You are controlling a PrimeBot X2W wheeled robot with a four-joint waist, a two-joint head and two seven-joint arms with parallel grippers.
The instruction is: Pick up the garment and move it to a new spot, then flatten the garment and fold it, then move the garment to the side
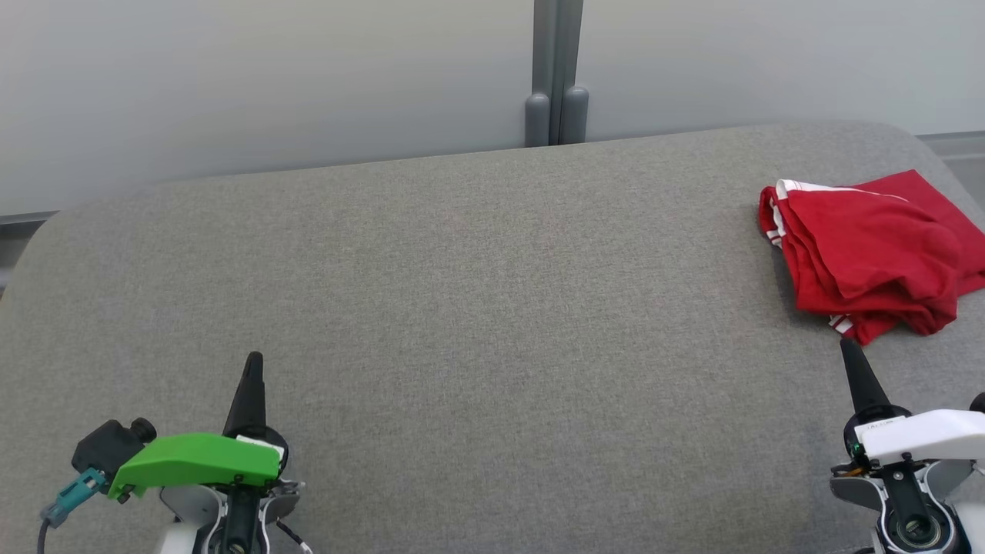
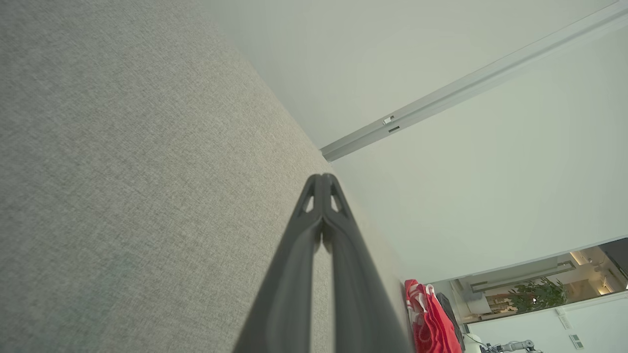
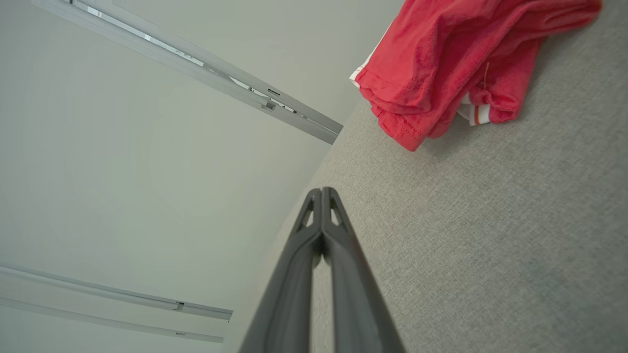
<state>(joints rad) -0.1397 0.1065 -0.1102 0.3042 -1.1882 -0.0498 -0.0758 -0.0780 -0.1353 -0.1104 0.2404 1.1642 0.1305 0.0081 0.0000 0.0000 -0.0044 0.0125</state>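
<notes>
1. Could catch just the top layer of the red garment point(image 1: 869, 254), heaped in loose overlapping folds with white trim at the upper right of the head view. Would then lift unevenly and drag the rest across the grey cushion point(image 1: 462, 308).
2. Might shove the garment off the rounded right-hand corner of the cushion, given how close to that edge it lies. A sideways nudge from closed fingers would be enough.
3. No gripping cloth with fingers pressed together. Would need to open before reaching in, or would merely poke and rumple the folds.
4. Likely to twist or bunch the cloth further if seized at one point alone, with the other arm well apart at the lower left of the head view.
5. Right pincer point(image 1: 849, 348): fully closed, tips meeting, holding nothing. At the lower right of the head view, pointing up at the garment's near hem, just beside it and seemingly not touching. In the right wrist view, over bare cushion, with the garment at the upper right of the frame.
6. Left pincer point(image 1: 253, 360): fully closed and empty, over bare cushion at the lower left of the head view. Not resting on the cushion but hanging above it, hard to tell how far.
</notes>
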